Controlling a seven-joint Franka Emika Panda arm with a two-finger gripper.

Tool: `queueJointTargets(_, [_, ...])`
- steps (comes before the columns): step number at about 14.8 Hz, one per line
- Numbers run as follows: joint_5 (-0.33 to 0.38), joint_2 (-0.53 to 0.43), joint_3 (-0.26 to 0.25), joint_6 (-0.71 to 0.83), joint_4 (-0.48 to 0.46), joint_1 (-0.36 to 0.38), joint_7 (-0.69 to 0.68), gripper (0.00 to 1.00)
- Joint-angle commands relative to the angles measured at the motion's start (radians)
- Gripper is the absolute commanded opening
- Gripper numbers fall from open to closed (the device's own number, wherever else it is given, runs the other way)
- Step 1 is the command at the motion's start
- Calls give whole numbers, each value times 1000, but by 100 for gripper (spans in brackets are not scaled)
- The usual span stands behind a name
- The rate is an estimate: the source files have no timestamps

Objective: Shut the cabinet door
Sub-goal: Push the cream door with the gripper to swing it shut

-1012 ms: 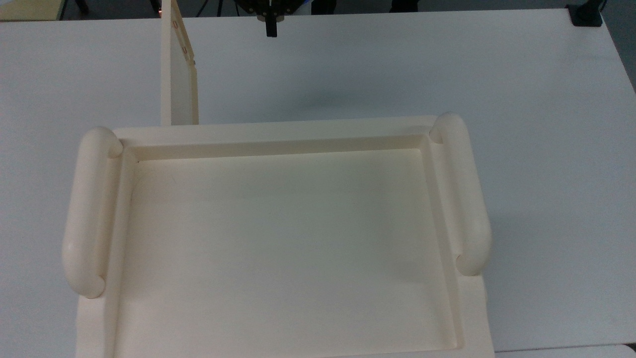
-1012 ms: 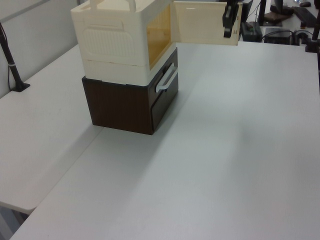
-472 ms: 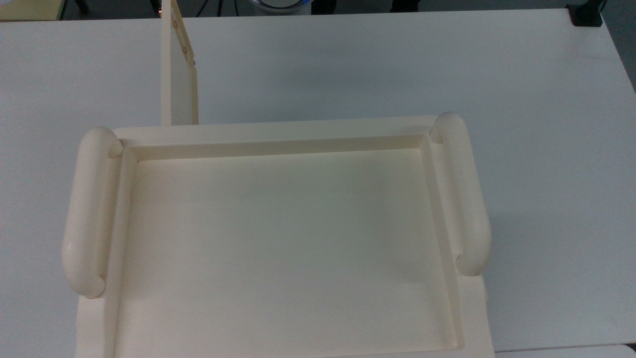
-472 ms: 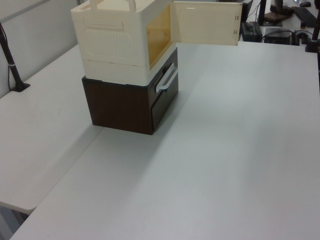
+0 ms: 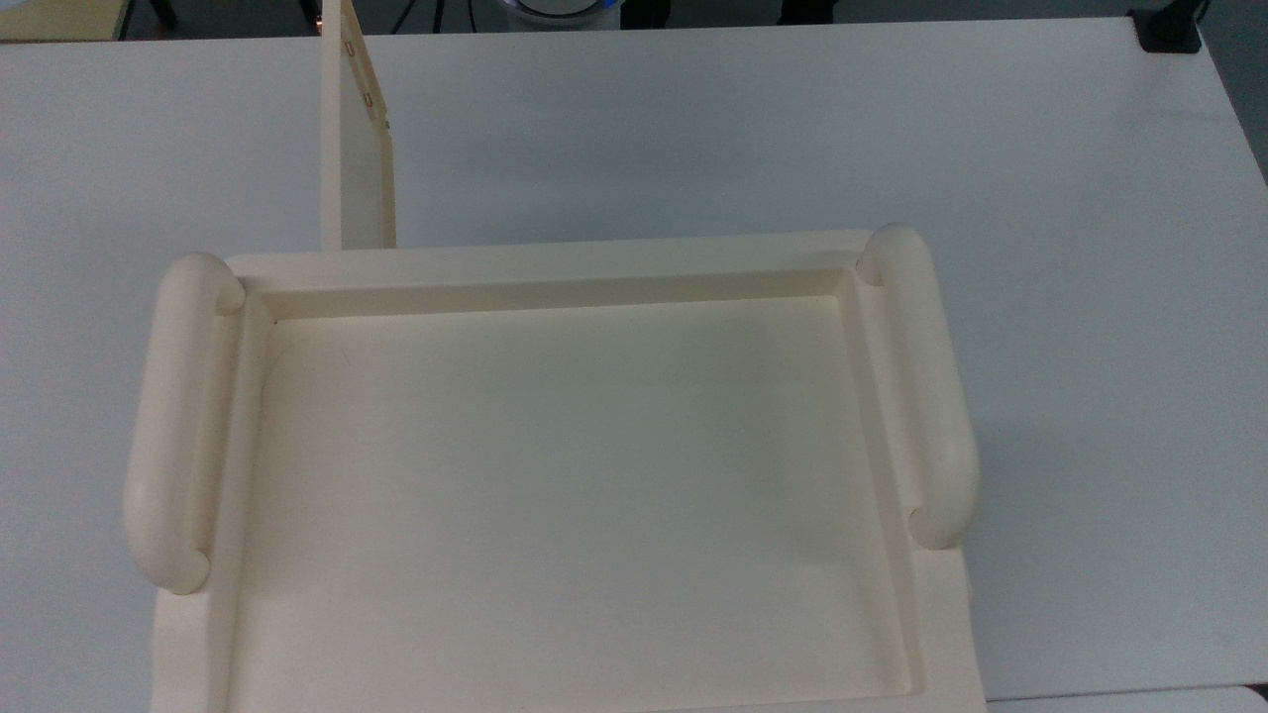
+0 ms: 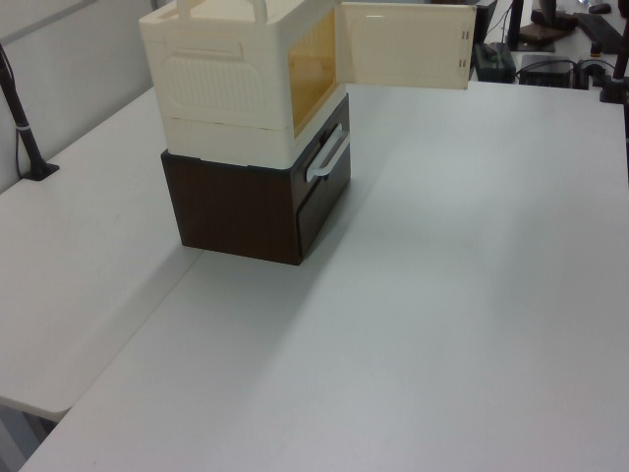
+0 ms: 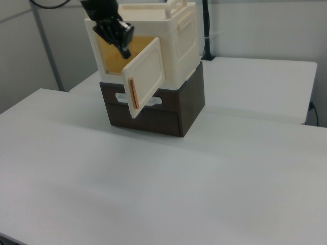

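cabinet (image 6: 231, 84): cream box, stacked on a dark brown drawer unit (image 6: 246, 206) that stands on the white table (image 6: 442, 295); the recessed tray top (image 5: 565, 475) with a rounded handle (image 5: 173, 416) on each short side is seen in the top view.
cabinet door (image 7: 145, 76): swung open, roughly square to the cabinet front; the amber-tinted interior (image 6: 313, 69) is exposed behind it.
door, top view: seen edge-on (image 5: 357, 149), projecting from the cabinet's far rim near its corner on the top view's left, with two small fittings near the outer edge.
door, left view: inner face (image 6: 403, 44) is shown, hinged at the cabinet's front corner, free edge out toward the left view's right, two small fittings close to that edge.
door, right view: outer face is shown, with an orange strip (image 7: 132, 93) along the free edge.
gripper (image 7: 124, 50): seen in the right view, dark, hanging in front of the cabinet opening, just above the door's top edge near the free corner.
jaws: fingertips are held close together, pointing down toward the door; nothing is seen pinched between them; contact with the door cannot be told.
door vs jaws: the door panel lies directly below the fingertips and extends toward the right view's right of them; the cabinet opening lies behind them.
drawer handle (image 6: 329, 157): pale bar on the brown unit's front, below the open door.
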State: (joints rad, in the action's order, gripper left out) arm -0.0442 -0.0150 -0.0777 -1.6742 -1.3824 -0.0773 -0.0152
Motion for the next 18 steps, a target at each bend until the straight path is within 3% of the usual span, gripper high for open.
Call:
queueJointTargets(1, [6, 30, -13, -64, 5, -33, -40, 0])
queueJointTargets(7, [6, 79, -2, -78, -7, -33, -42, 0])
queueJointTargets(10, [15, 84, 15, -76, -14, 11, -31, 0])
queueJointTargets(14, [235, 92, 47, -163, -12, 48, 26, 0])
queueJointTargets(18, [241, 98, 67, -179, -14, 48, 27, 0])
